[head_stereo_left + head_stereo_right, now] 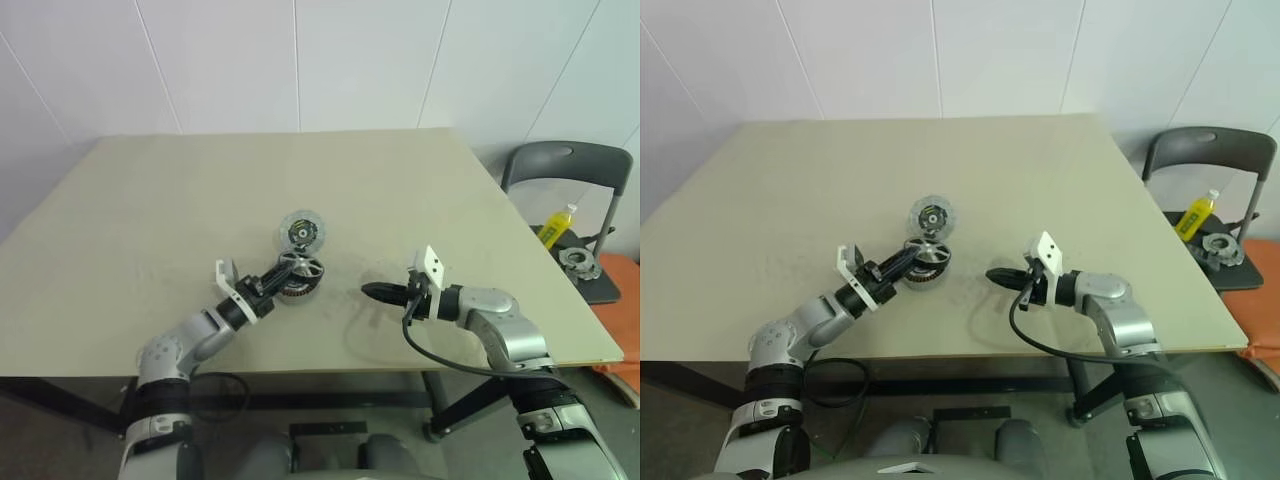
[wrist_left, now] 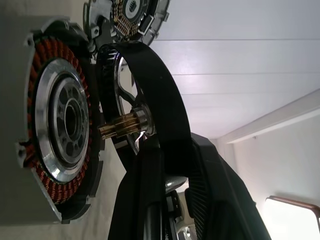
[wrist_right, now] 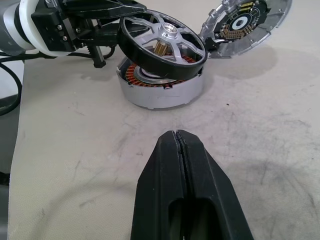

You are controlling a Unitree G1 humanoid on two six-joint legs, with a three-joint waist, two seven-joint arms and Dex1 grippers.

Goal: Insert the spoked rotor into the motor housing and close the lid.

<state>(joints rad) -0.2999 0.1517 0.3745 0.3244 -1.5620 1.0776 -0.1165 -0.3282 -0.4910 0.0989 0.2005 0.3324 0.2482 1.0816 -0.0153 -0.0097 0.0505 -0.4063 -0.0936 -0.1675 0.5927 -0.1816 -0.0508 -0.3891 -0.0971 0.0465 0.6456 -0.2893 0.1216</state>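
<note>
The spoked rotor [image 3: 162,40], a silvery wheel with a black rim and a brass pinion, hangs tilted just above the motor housing [image 3: 160,92]. My left gripper [image 1: 283,273] is shut on the rotor's rim from the near left. The housing sits flat on the table, and its copper windings [image 2: 37,75] ring a silvery metal centre. The lid [image 1: 301,231] lies just behind the housing with its inner side up, leaning against it. To the right of the housing my right gripper [image 1: 383,294] hovers low over the table, shut and holding nothing, and it points at the housing.
The beige table [image 1: 150,220] has its front edge close under both arms. A grey chair [image 1: 570,165] stands off the table's right side, with a yellow bottle [image 1: 557,226] and a round metal part [image 1: 580,264] on its seat. A black cable [image 1: 440,360] loops under my right forearm.
</note>
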